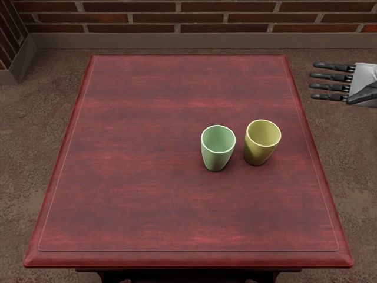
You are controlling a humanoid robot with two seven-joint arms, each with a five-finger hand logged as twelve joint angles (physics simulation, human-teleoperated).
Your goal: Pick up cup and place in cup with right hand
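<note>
The right hand (358, 81) reaches in from the right side, out past the right edge of the worktop (141, 183) and toward its far end. It is wide and holds nothing: four dark fingers (331, 76) point left toward the worktop, straight and parted from one another, while the thumb (363, 94) lies along the side of the pale palm nearer the robot. Both cups stand on the worktop to the left of the hand and nearer the robot than it is, well apart from the fingers. The yellow cup (258, 152) is the closer of the two to the hand, upright, its mouth facing up. The green cup (217, 159) stands farther left from the hand, just beside the yellow one with a narrow gap between them, also upright and open at the top. The two are separate, neither inside the other. Beneath the hand and around the worktop runs a mottled brown floor (35, 135). Farther from the robot than the hand, a plain grey-brown baseboard (177, 40) crosses behind the worktop, with a wall of reddish bricks (206, 17) rising above it.
</note>
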